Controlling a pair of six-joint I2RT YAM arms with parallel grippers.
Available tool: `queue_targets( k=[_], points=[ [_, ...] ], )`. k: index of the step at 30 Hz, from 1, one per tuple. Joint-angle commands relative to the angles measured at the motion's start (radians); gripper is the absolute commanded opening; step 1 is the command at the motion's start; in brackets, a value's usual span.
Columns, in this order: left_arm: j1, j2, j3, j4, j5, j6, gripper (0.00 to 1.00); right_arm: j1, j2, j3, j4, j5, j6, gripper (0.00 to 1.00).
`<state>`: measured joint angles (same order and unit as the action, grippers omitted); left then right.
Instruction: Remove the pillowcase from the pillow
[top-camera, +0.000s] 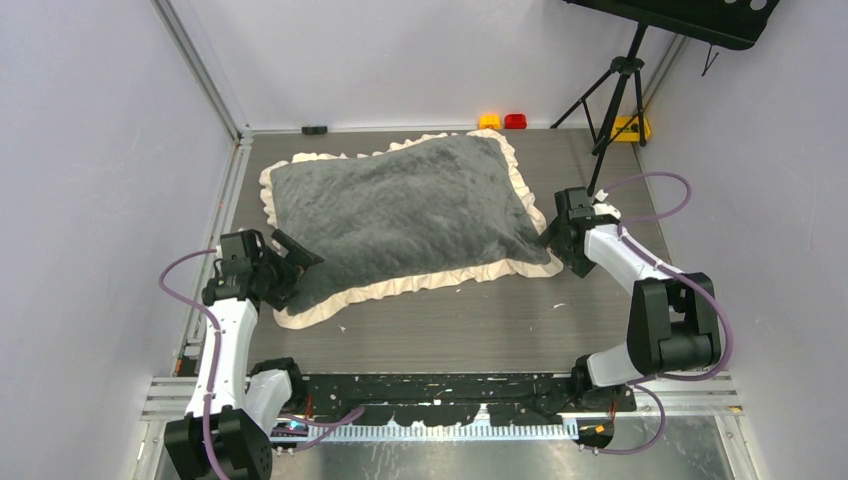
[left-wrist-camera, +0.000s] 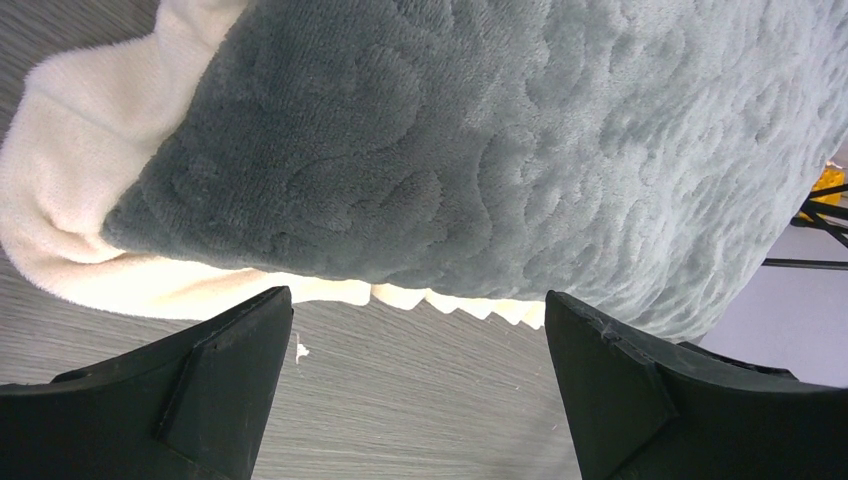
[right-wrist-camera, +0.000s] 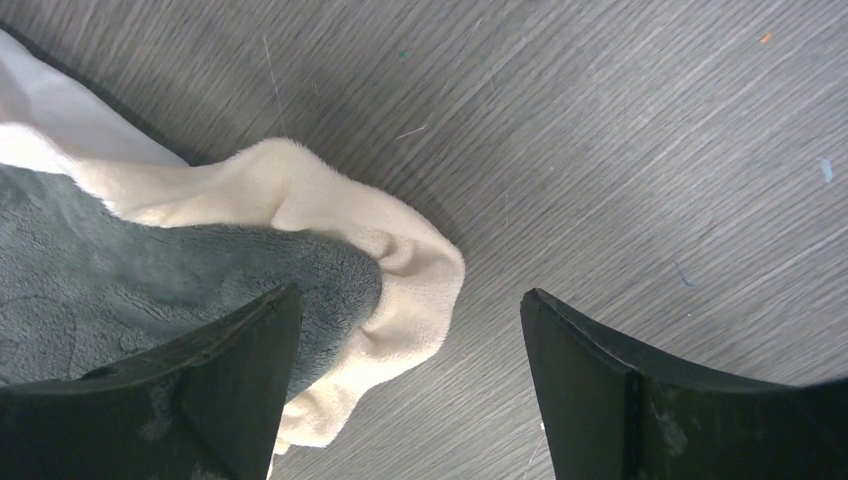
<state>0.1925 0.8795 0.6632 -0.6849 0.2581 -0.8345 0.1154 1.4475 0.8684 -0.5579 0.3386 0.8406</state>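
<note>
The pillowcase (top-camera: 405, 215) lies flat mid-table, fuzzy dark grey face up, with a cream frill (top-camera: 400, 284) all round. It bulges, so the pillow is inside and hidden. My left gripper (top-camera: 292, 258) is open at the near-left corner; in the left wrist view its jaws stand wide over the edge of the grey fabric (left-wrist-camera: 480, 150) and frill (left-wrist-camera: 80, 200). My right gripper (top-camera: 556, 238) is open at the right edge; in the right wrist view the cream frill corner (right-wrist-camera: 400, 290) lies between its jaws, nearer the left finger (right-wrist-camera: 200, 390), not pinched.
A grey wood-grain table (top-camera: 480, 320) carries the pillowcase. An orange block (top-camera: 489, 121) and a red block (top-camera: 515, 121) sit at the back edge. A black tripod (top-camera: 612, 100) with a yellow base stands at the back right. Walls close in left and right.
</note>
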Motion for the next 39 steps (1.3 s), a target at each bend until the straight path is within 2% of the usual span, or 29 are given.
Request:
queue_targets(
  k=[1,5,7,10,11,13,14,20,25,32,35,39],
  points=[
    [0.005,-0.012,0.020,0.017,-0.029,0.001,1.00,-0.004,0.011,-0.002,0.045,-0.033,-0.044,0.86],
    [0.005,-0.017,0.022,0.009,-0.046,-0.008,0.99,-0.003,0.087,0.023,0.035,-0.074,-0.048,0.83],
    [0.005,-0.017,0.029,-0.002,-0.055,-0.008,0.99,-0.003,0.114,0.030,0.033,-0.066,-0.036,0.73],
    [0.005,-0.023,0.044,-0.029,-0.077,-0.005,0.99,-0.003,0.110,0.024,0.053,-0.074,-0.028,0.51],
    [0.005,-0.028,0.047,-0.039,-0.085,-0.003,0.99,-0.002,0.100,0.020,0.061,-0.080,-0.029,0.34],
    [0.005,-0.037,0.054,-0.060,-0.107,-0.007,0.99,-0.002,0.069,0.018,0.065,-0.080,-0.032,0.09],
    [0.005,-0.044,0.057,-0.076,-0.120,-0.011,0.99,-0.002,0.048,0.020,0.062,-0.070,-0.030,0.06],
    [0.005,-0.098,0.052,-0.178,-0.222,-0.069,0.97,-0.023,-0.116,0.044,0.023,0.071,0.029,0.02],
    [0.004,-0.126,0.004,-0.159,-0.165,-0.106,0.96,-0.054,-0.222,0.063,-0.020,0.176,0.100,0.00],
    [-0.026,-0.052,-0.146,0.077,-0.006,-0.186,0.87,-0.055,-0.399,0.029,-0.028,0.209,0.097,0.00],
    [-0.100,0.031,-0.146,0.181,-0.014,-0.203,0.86,-0.055,-0.478,0.009,-0.028,0.213,0.085,0.00],
    [-0.257,0.183,-0.090,0.285,-0.082,-0.218,0.87,-0.056,-0.573,-0.042,-0.008,0.196,0.079,0.00]
  ],
)
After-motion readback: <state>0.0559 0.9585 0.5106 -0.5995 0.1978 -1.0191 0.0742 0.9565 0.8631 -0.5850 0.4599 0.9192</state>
